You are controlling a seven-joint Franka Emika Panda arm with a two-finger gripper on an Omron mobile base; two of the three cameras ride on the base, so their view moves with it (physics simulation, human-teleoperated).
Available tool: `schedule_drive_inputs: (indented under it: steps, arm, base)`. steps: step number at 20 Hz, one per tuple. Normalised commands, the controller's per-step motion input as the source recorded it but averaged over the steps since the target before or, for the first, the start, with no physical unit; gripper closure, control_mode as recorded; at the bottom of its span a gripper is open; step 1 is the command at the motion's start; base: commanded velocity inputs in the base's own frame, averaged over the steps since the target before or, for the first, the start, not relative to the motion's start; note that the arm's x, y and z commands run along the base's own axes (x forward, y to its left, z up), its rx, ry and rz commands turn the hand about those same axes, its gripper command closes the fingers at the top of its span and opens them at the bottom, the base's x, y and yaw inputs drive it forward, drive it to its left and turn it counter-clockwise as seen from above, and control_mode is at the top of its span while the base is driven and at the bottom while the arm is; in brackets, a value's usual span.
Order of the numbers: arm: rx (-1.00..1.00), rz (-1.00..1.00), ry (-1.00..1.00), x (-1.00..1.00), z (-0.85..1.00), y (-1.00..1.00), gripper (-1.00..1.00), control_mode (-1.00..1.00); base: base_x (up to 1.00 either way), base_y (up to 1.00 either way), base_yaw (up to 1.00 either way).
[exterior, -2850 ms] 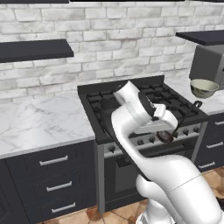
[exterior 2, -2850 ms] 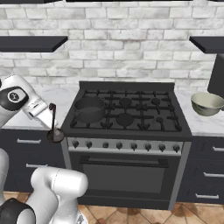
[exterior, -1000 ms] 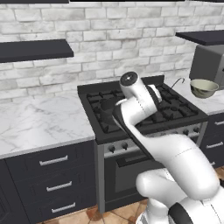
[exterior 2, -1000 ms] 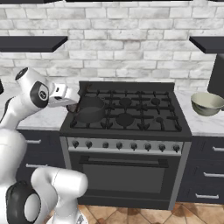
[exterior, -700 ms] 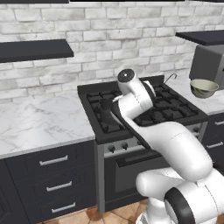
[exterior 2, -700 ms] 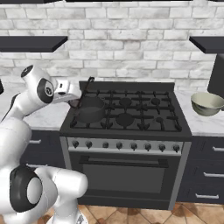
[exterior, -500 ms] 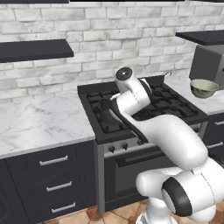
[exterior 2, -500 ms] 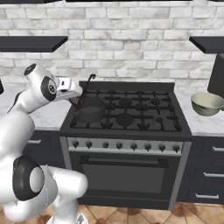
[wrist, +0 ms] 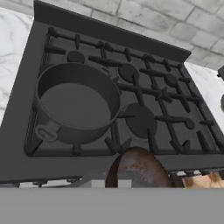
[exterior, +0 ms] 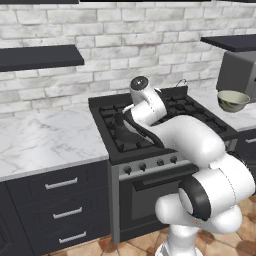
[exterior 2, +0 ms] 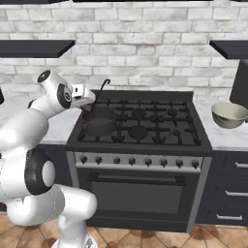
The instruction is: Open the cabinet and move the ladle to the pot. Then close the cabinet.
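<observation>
Ladle (exterior 2: 100,91), slim dark, hooked handle: light, stiff, slippery; claw (exterior 2: 90,99) pinching it near the bowl, bowl end down, above low dark round pot (exterior 2: 100,121) on black stove (exterior 2: 140,127).

black stove (exterior 2: 160,127), olive bowl (exterior 2: 229,114), marble counter (exterior: 45,142)

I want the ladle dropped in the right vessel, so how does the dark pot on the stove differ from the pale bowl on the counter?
The low, dark grey-black round pot has straight walls and a loop handle; the pale olive bowl has curved, flaring sides and no handle. The pot sits on the black stove's front left burner; the bowl rests on the marble counter right of the stove. Both stand upright and look empty.
</observation>
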Motion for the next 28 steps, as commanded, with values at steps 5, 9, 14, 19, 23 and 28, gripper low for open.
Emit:
schedule_drive_inputs:
  steps: [5, 9, 14, 19, 23, 28]
  arm:
    - [0.0, 0.07, 0.0, 0.51, -0.2, 0.0, 1.0, -1.0]
    - [0.0, 0.04, 0.0, 0.57, -0.16, 0.06, 1.0, -1.0]
    - [0.0, 0.02, 0.05, 0.41, -0.21, 0.01, 1.0, -1.0]
    - [0.0, 0.0, 0.13, 0.21, -0.24, 0.04, 1.0, -1.0]
    - [0.0, 0.0, 0.06, 0.3, -0.1, 0.02, 1.0, -1.0]
    - [0.01, 0.0, 0.04, 0.44, -0.06, 0.0, 1.0, -1.0]
  base:
    - [0.0, 0.0, 0.0]
    - [0.0, 0.0, 0.0]
    - [0.0, 0.0, 0.0]
    - [0.0, 0.0, 0.0]
    - [0.0, 0.0, 0.0]
    - [0.0, 0.0, 0.0]
